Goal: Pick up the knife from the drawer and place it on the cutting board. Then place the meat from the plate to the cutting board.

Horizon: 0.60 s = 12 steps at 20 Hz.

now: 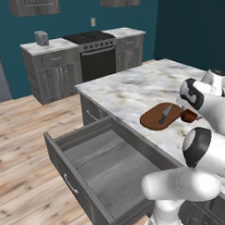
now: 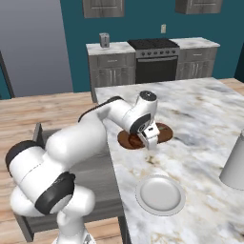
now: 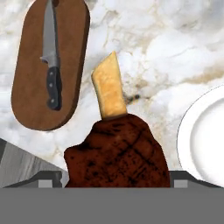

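Note:
My gripper (image 3: 116,177) is shut on the meat (image 3: 118,155), a dark reddish-brown lump with a pale bone sticking out, held wide between the fingers. It hangs over the marble counter between the cutting board (image 3: 30,92) and the round white plate (image 3: 203,140). The knife (image 3: 51,65) lies lengthwise on the board, dark handle toward me. In the left base view the meat (image 1: 189,115) sits just right of the board (image 1: 156,119) and knife (image 1: 166,113). The plate (image 2: 160,194) holds nothing. The drawer (image 1: 103,165) stands pulled out, its inside bare.
A grey cylinder (image 2: 236,164) stands on the counter's right side. The open drawer juts out over the wooden floor left of the island (image 1: 132,88). A stove (image 1: 95,45) and a toaster (image 1: 41,38) line the back wall.

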Motion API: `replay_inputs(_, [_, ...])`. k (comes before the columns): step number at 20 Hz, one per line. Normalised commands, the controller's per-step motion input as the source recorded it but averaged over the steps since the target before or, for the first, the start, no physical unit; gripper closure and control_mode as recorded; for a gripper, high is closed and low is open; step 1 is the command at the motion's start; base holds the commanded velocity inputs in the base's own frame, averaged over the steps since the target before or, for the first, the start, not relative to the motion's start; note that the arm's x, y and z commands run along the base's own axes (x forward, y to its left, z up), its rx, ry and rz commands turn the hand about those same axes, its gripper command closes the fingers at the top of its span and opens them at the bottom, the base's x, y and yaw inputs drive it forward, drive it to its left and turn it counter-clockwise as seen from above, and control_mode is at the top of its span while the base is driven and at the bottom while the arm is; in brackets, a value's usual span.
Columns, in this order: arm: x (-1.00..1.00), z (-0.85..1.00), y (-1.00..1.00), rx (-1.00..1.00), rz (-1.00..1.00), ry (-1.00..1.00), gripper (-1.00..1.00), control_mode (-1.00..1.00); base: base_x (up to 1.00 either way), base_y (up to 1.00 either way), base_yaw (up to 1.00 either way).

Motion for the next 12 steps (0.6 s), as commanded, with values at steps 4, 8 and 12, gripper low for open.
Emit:
replay_inputs(4, [0.96, 0.00, 0.23, -0.06, 0.11, 0.01, 1.00, -1.00, 0.00, 0.00, 0.00])
replay_inputs(8, [0.91, 0.00, 0.11, -0.05, 0.18, 0.03, 1.00, -1.00, 0.00, 0.00, 0.00])
replay_inputs(12, [0.76, 0.00, 0.15, -0.07, 0.18, 0.06, 1.00, -1.00, 0.00, 0.00, 0.00])
